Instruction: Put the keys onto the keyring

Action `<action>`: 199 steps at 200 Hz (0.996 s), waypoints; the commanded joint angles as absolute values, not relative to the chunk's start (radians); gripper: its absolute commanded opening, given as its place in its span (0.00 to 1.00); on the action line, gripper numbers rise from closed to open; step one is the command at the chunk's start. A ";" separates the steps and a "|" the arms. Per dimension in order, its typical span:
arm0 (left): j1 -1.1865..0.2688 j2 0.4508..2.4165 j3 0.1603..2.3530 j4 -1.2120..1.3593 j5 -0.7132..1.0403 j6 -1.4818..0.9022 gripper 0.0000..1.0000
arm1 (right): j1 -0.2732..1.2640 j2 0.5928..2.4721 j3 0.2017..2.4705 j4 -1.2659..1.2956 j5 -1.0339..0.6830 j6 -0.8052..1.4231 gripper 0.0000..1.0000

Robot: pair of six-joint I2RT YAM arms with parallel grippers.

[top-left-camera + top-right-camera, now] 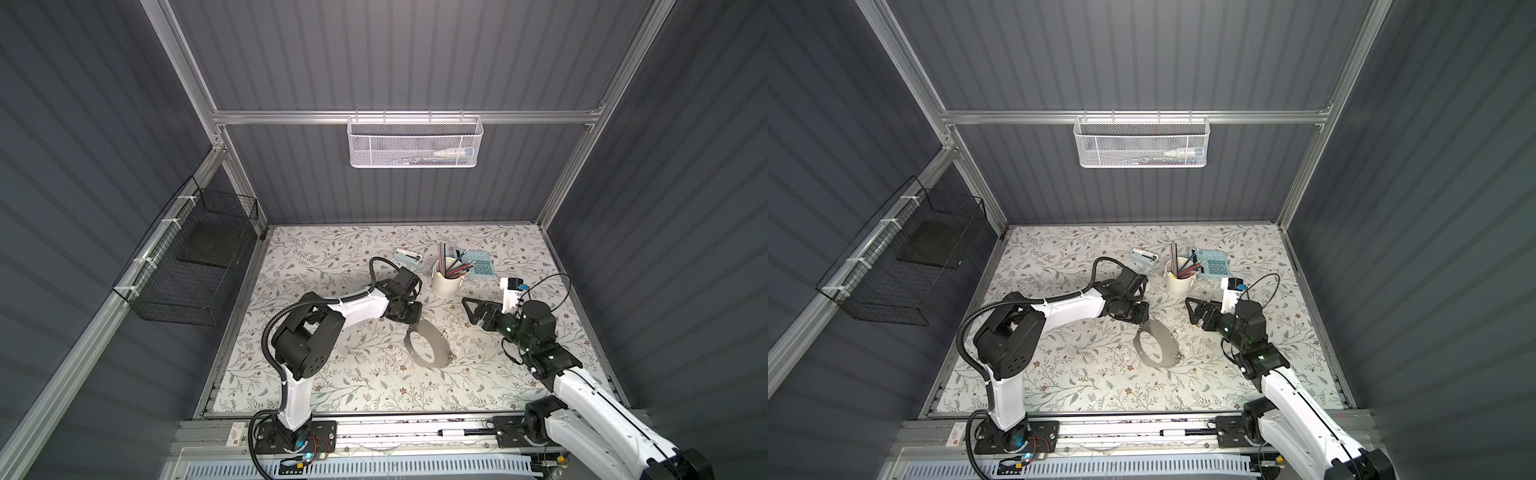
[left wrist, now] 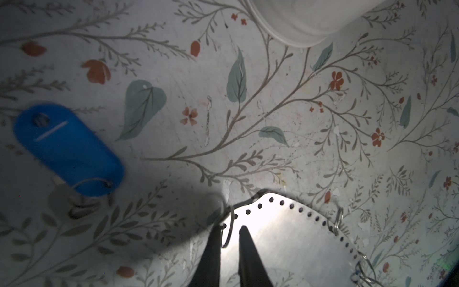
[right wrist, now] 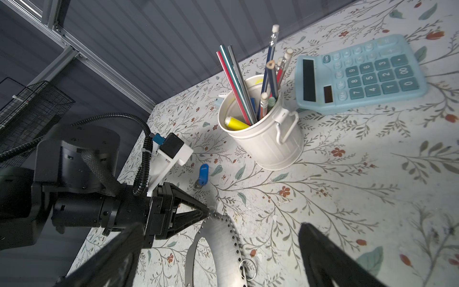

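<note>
Nearly closed, the left gripper (image 2: 231, 232) sits at the keyring's (image 1: 434, 338) rim, on the robot's side of the cup (image 3: 268, 144).
Its fingers (image 2: 248, 253) stand close either side of a small split ring (image 2: 227, 229) threaded through a rim hole; whether they pinch it, I cannot tell. The keyring lies flat on the table (image 1: 332, 374) near the cup. One blue-tagged key (image 3: 203, 171) lies beside the cup on the left arm's side, apart from the keyring. The right gripper (image 3: 221, 225) hangs near the cup, spread wide, holding nothing.
</note>
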State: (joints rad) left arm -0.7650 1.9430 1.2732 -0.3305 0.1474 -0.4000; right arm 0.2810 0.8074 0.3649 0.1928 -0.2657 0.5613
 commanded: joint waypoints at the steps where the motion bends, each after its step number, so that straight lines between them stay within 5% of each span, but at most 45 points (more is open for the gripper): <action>1: -0.769 1.956 1.298 -0.359 0.130 -0.391 0.12 | 0.278 0.801 0.353 0.186 -0.270 0.559 0.99; 39: -0.768 1.946 1.293 -0.365 0.121 -0.390 0.00 | 0.277 0.805 0.353 0.196 -0.269 0.558 0.99; 199: -0.768 1.441 0.983 0.091 0.275 -0.299 0.00 | 0.215 0.772 0.499 0.209 -0.390 0.505 0.99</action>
State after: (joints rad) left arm -0.7650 1.4956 1.0298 -0.0479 0.2142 -0.3138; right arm 0.2317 0.7750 0.4690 0.1802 -0.3260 0.5041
